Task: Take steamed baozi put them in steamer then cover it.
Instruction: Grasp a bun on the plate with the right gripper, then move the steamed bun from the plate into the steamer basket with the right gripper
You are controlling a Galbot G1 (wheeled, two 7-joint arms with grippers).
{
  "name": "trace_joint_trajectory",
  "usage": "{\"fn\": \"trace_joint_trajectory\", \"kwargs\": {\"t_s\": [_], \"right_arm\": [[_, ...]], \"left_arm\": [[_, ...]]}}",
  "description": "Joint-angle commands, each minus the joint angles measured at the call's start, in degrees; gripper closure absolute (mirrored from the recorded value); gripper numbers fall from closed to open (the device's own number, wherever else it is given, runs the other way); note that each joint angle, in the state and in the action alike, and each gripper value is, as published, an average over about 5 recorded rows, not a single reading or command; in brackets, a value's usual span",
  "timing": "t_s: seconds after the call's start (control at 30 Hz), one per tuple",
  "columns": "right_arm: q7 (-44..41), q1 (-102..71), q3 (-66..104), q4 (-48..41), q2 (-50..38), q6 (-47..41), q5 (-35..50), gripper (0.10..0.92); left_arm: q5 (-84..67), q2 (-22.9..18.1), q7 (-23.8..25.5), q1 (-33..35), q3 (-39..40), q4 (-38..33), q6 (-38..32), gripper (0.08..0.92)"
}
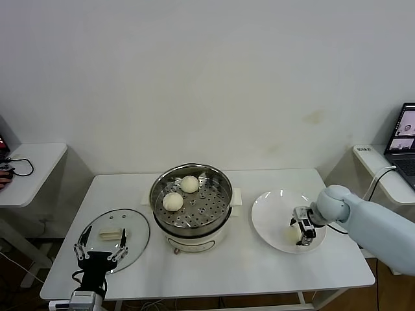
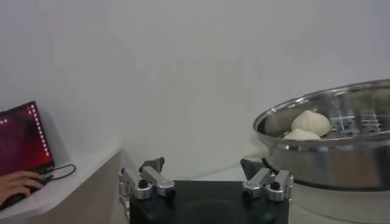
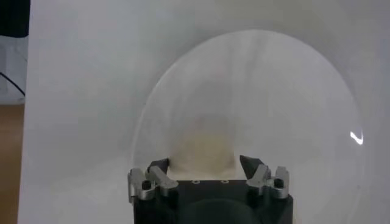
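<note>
Bun straddled by the right gripper on the plate.
The bun sits between mostly open jaws, not yet visibly clamped; the steamer lies left. The left gripper, wide open and empty, is parked by the lid.

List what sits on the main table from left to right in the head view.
Glass lid with the left gripper above it → steamer holding two buns → white plate → right gripper around a bun.

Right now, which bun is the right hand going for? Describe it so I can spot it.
Start at the steel steamer mid-table, then look to the white plate on its right. The bun lies on the plate's near side between the right hand's fingers; the other two visible buns sit inside the steamer.
</note>
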Motion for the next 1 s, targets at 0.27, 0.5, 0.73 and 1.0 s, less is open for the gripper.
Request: {"fn": "trace_joint_trajectory", "kwargs": {"t_s": [0.27,0.5,0.73,1.0], "right_arm": [[-1.12,-0.36,0.95,-0.73,-0.11,-0.38,-0.35,0.437],[-3.37,3.2,2.83,1.3,-2.46,-0.47,1.55,0.472],[-4.49,13.58,3.58,3.84,-3.83,-1.21,8.07,0.466],[-3.83,35.02,-7.91,4.03,1.96,-2.5,17.36,0.465]], "left_arm": [[0.09,-0.14,-0.05,0.49,-0.16,-0.51,-0.18,0.177],[0.14,-0.07,-0.07,0.63,-0.16,-0.8,-0.18,0.177],[0.2,0.09,-0.05,0.44,0.22,-1.24,-0.11,0.177],[0.42,0.02,-0.09,1.04,0.43,-2.41,-0.13,0.177]]}}
